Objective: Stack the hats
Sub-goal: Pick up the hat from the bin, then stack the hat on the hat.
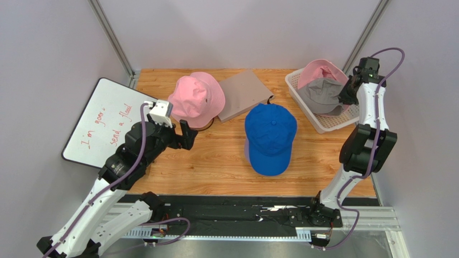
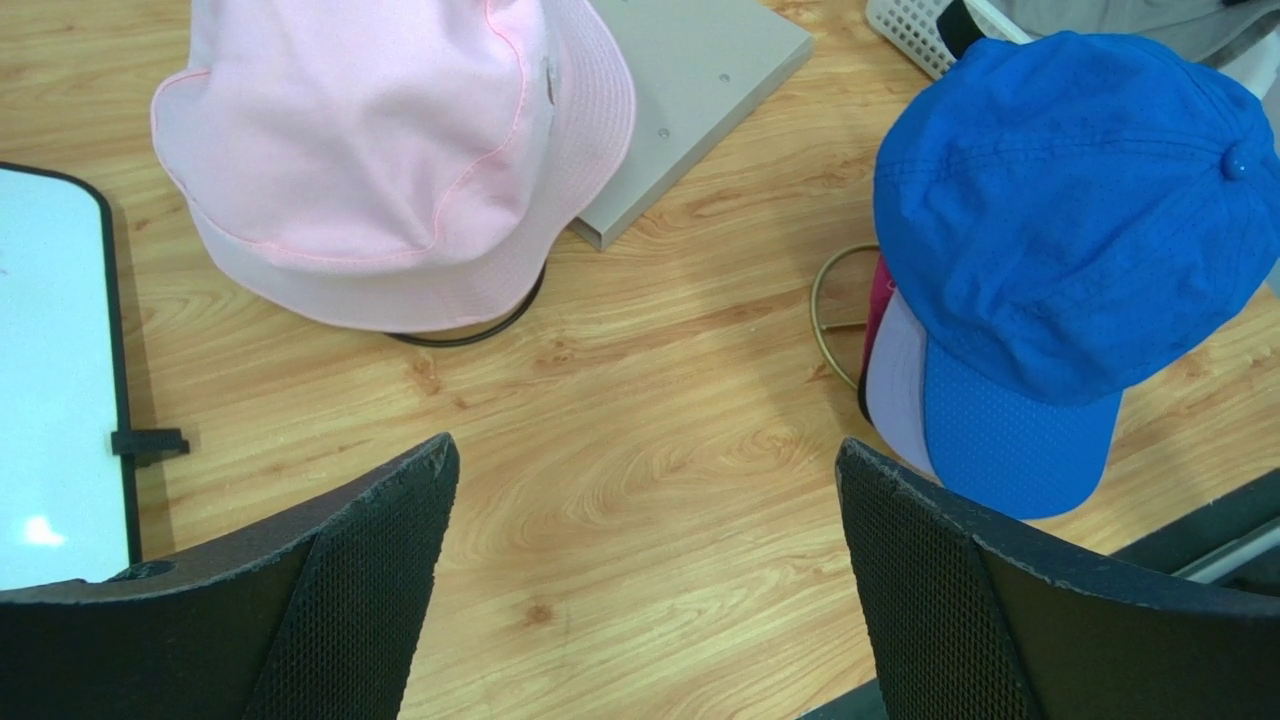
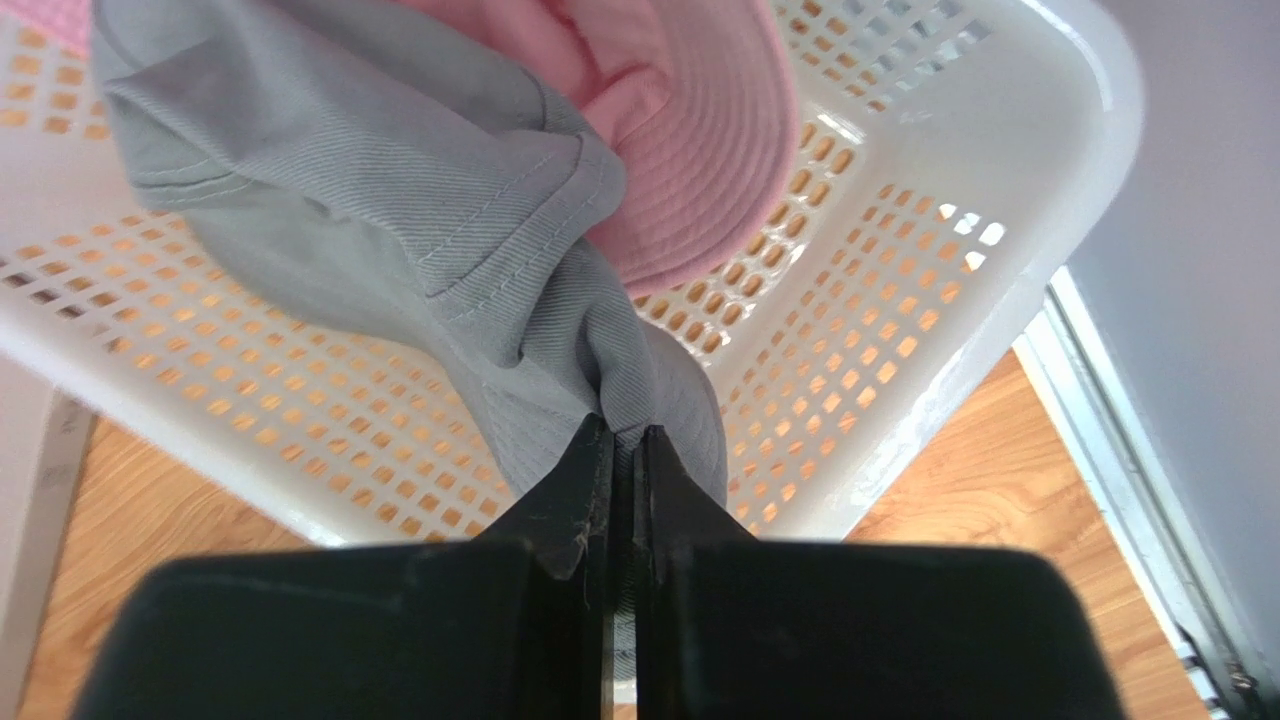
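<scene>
We see the right gripper (image 3: 616, 438) pinching a fold of the grey hat (image 3: 361, 195), which lies over a pink hat (image 3: 706, 135) in the white basket (image 3: 962, 225) at the table's 2 o'clock. Our left gripper (image 2: 646, 450) hovers with fingers spread, the pink bucket hat (image 2: 376, 135) at its 11 o'clock and the blue cap (image 2: 1067, 195) at its 1 o'clock.

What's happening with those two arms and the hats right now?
Right gripper shut on grey hat at brim, in white basket. Left gripper open, empty, over table. Pink hat touching grey one may drag along.
</scene>
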Controlling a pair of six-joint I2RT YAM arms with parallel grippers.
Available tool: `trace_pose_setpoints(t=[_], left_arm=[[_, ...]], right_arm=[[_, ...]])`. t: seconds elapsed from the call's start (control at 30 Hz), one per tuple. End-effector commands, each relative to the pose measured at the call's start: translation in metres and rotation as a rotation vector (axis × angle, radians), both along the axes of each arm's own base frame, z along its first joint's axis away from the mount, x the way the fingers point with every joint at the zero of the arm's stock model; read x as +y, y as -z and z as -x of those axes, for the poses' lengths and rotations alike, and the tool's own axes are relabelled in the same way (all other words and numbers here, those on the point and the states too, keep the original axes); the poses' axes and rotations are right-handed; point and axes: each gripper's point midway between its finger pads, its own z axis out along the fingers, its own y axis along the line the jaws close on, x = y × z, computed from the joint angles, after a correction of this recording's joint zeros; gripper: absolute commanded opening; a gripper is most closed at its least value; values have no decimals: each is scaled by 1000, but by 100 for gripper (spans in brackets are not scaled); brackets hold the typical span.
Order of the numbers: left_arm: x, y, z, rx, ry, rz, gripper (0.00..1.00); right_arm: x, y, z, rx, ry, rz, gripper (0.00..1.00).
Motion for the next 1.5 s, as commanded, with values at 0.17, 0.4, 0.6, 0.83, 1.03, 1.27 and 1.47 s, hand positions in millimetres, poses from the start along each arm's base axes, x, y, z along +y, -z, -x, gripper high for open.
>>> trace_pose_setpoints(t=[0.17,0.4,0.6,0.83,1.03,1.27,1.47], left_arm=[[-23,-19,-10,-48,86,33,93],[-52,-45,-21,-150,197,80,91],[-96,-78,-32,-247,322,67,90],[-128,-139,-22,-390,464,177,90],[-146,-158,-14,-443,521,252,91],[-155,-151,-22,-449,476,192,91],[-134,-129,-34,-415,364,114,63]], right_arm=[[54,-152,-6,-400,-108,-49,0],[107,-252,16,-671,-191,-59,0],[175,-312,42,-849,-333,-99,0],[261,-357,88,-981,-540,-254,0],[333,-354,102,-999,-640,-409,0],[421,-351,128,-973,-808,-551,0],[456,-350,143,-947,-902,-585,0]])
